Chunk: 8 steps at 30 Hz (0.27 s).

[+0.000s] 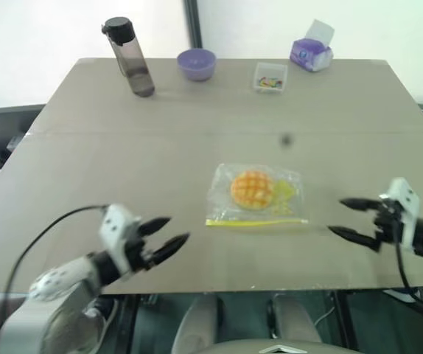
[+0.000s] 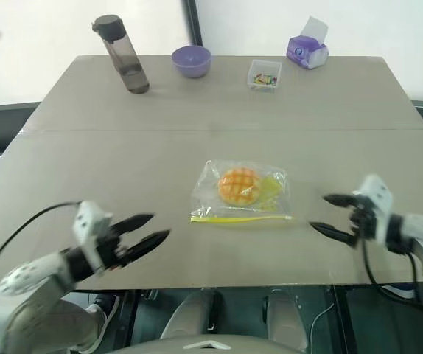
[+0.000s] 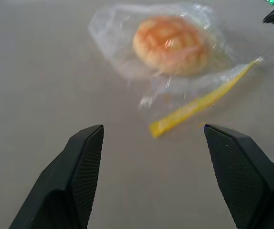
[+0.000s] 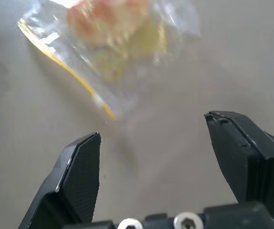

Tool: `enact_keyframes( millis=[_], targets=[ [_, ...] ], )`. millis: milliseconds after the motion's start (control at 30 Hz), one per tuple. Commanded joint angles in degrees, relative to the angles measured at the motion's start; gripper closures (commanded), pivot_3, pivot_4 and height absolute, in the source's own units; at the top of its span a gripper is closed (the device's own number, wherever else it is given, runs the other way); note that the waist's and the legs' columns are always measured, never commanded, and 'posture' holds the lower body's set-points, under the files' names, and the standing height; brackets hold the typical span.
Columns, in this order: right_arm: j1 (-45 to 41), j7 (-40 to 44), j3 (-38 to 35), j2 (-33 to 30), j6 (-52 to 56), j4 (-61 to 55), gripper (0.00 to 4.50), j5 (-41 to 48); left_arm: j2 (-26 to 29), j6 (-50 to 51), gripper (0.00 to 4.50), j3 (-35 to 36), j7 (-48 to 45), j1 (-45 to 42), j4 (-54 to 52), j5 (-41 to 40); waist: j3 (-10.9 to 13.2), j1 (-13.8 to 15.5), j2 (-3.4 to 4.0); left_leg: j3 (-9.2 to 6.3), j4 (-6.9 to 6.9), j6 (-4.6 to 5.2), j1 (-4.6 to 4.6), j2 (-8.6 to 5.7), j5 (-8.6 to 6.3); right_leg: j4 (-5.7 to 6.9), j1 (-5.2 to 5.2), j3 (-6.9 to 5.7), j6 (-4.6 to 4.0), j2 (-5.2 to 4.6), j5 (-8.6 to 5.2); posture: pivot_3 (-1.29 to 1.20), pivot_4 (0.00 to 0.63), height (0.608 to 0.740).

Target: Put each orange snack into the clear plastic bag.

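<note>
Between my two arms, in the middle of the tabletop (image 1: pixel 86 140), lies the clear plastic bag (image 1: pixel 256 193), and the orange snack (image 1: pixel 252 189) looks to be inside it already. I judge the job is nearly done; I cannot tell if the seal is pressed shut.

My left pincer (image 1: pixel 166 237) is spread wide and has nothing in it. It sits near the front edge, and the bag lies ahead of it and off to its right. My right pincer (image 1: pixel 353 219) is spread wide too, with nothing in it, and the bag lies to its left. Both are well apart from the bag, about the same way off.

The bag's yellow seal strip (image 1: pixel 257 220) runs side to side along the edge nearest me.

Far back stand a dark bottle (image 1: pixel 130 57), a purple bowl (image 1: pixel 197 63), a small clear box (image 1: pixel 270 77) and a tissue pack (image 1: pixel 312 52). None of them stands in the way
</note>
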Motion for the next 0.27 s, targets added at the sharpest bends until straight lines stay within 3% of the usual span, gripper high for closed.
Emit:
enact_keyframes(
  millis=[33,267],
  targets=[
    [1.9,8.02,-5.53,1.07,-11.21,4.29,0.64,5.62,1.85,-3.67,0.96,3.62,-2.45,0.39,0.56,-1.94,0.01,0.49,0.05,0.0,0.01,0.0,0.02,0.01,0.0,0.0,0.01,0.0,0.0,0.0,0.01,0.0,0.15,0.74],
    [-0.26,10.19,-5.18,-0.78,-15.41,10.0,0.64,6.25,2.79,-6.65,0.96,3.82,-3.1,0.0,1.52,-2.89,-0.01,0.42,0.1,0.15,-0.11,0.0,0.73,0.12,-0.02,-0.09,0.66,0.15,-0.02,0.03,0.01,0.0,0.15,0.74]
  ],
)
